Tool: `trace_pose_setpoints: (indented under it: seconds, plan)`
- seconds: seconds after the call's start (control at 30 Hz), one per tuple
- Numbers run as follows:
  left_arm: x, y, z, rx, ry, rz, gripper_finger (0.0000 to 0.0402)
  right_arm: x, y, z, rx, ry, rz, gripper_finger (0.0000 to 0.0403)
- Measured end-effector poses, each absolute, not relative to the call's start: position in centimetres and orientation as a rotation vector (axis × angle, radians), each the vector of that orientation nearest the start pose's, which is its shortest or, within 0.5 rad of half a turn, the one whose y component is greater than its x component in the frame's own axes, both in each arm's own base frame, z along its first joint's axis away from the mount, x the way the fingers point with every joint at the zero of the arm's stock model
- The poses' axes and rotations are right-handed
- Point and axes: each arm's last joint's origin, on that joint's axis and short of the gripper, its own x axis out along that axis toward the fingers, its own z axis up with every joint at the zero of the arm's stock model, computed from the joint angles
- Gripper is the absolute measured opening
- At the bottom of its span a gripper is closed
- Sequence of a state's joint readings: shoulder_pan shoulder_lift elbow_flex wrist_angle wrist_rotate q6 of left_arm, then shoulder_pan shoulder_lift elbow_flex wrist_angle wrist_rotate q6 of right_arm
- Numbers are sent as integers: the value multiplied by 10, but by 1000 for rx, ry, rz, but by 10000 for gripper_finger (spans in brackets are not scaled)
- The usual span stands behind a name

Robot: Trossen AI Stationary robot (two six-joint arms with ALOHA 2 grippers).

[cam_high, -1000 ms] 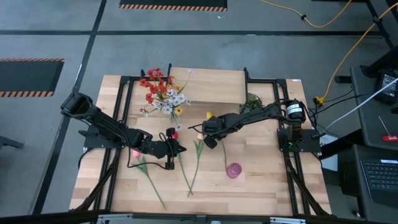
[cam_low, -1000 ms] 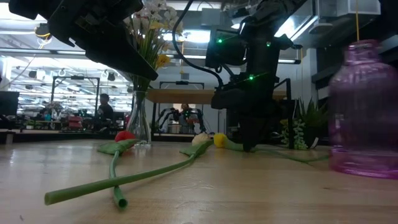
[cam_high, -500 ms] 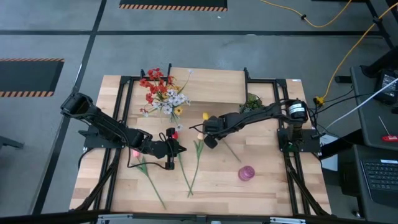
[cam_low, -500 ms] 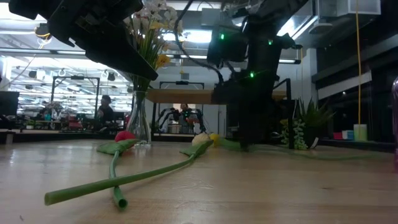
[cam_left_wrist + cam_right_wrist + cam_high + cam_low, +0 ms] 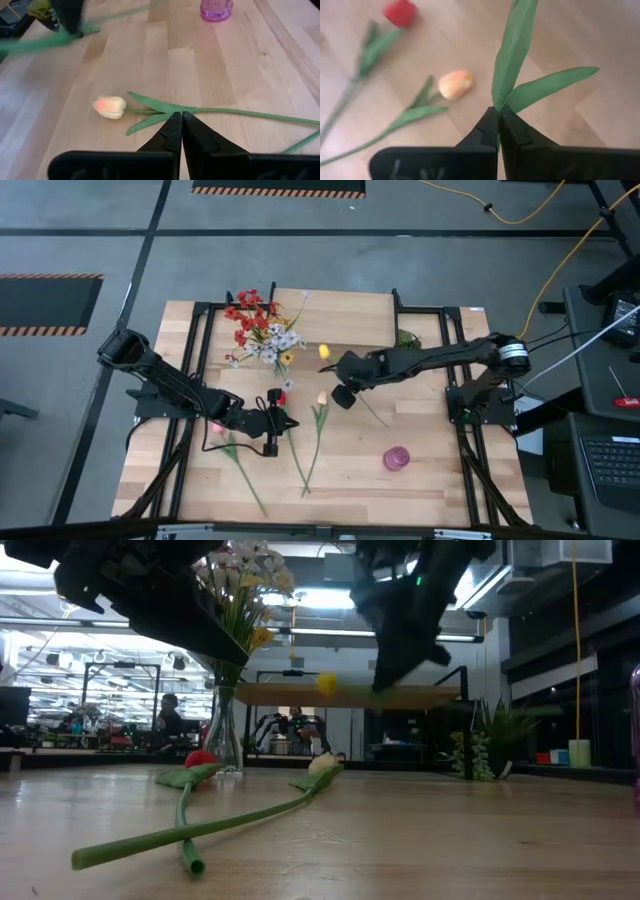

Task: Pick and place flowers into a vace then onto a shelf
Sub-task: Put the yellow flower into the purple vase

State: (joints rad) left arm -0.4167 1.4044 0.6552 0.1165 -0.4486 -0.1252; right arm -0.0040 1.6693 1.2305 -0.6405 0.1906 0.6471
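Stems come first from the near edge of the desk: two tulips lie flat there. The pink tulip is toward the left side and the peach tulip near the middle, its long green stalk running back toward the near edge. A small pink vase stands right of them. A red tulip lies a little farther in.

Above the peach tulip's stalk hangs the left gripper, its fingers pressed together on nothing.

Farther in, near the desk's middle, the right gripper is pinched tight on the stalk of the yellow tulip. The grip sits just where the two leaves branch off. It holds the flower in the air, bloom pointing toward the far left, with the rest of the stalk trailing toward the near right.

Beyond that stands the glass vase, already filled with red and white sprays, close to the far left corner. The shelf sits along the far edge beside it.

These flowers look very light and bendy, so weight should not matter, but a long stalk will likely droop and swing. Gripping the bare stalk is probably safest. The bloom would crush, the leaves would fold, and a smooth thin stalk may twist between the fingers.
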Motion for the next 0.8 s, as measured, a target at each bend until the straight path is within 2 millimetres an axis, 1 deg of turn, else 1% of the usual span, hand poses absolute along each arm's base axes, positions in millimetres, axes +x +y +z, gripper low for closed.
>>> trace_pose_setpoints:
  seconds: [0.23, 0.4, 0.47, 0.57, 0.67, 0.8]
  plan:
    - [253, -105, 188, 155, 544, 44, 8, 309, -8, 288, 406, 810, -472, 0]
    - [252, -109, 189, 149, 524, 28, 8, 289, -8, 312, 353, 748, -427, 0]
    - [252, -110, 189, 145, 522, 25, 8, 281, -8, 314, 334, 727, -412, 0]
    - [251, -112, 190, 129, 518, 22, 8, 269, -8, 306, 326, 687, -397, 0]
    - [251, -114, 191, 111, 504, 17, 8, 255, -8, 298, 323, 612, -377, 0]
    - [251, -118, 193, 100, 477, 4, 8, 237, -8, 298, 283, 484, -335, 0]
